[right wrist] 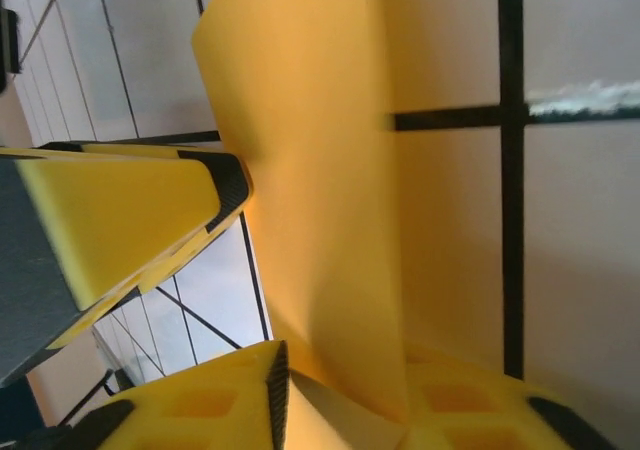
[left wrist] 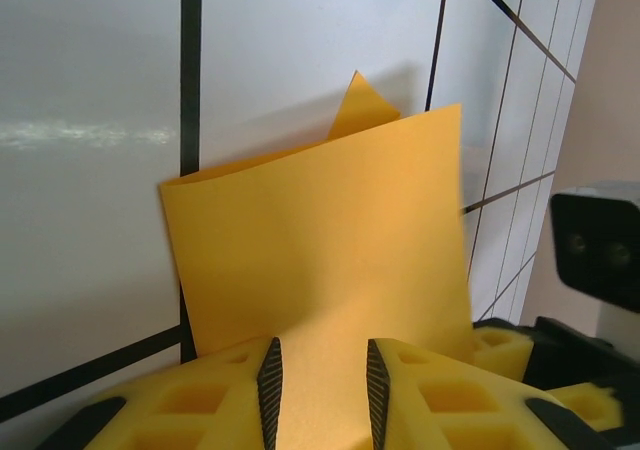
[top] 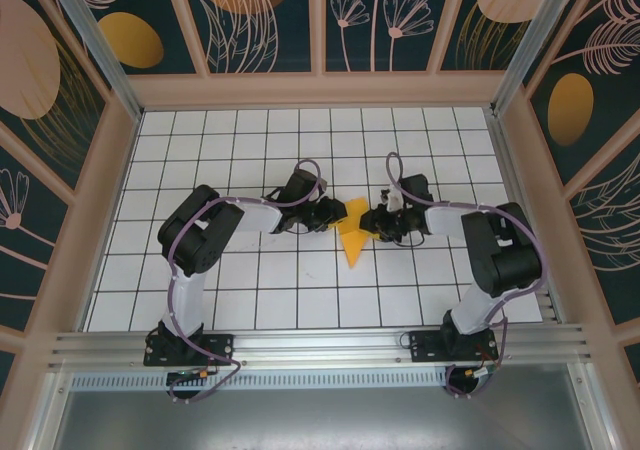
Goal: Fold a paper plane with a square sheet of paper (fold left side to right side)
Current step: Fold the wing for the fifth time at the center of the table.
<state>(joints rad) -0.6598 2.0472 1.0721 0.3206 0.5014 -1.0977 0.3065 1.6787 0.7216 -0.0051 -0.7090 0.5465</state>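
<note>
White gridded table (top: 250, 300): mid-table, the square sheet of paper (top: 352, 238) is partly folded, no dart yet. Left gripper (top: 330, 213) and right gripper (top: 378, 222) each sit at the paper with partly open jaws

The overhead camera looks steeply down from behind both arm bases across the whole tiled surface (top: 250, 300). Each wrist camera sits low, very close, facing the orange paper (left wrist: 320, 250), which all three views share.
</note>
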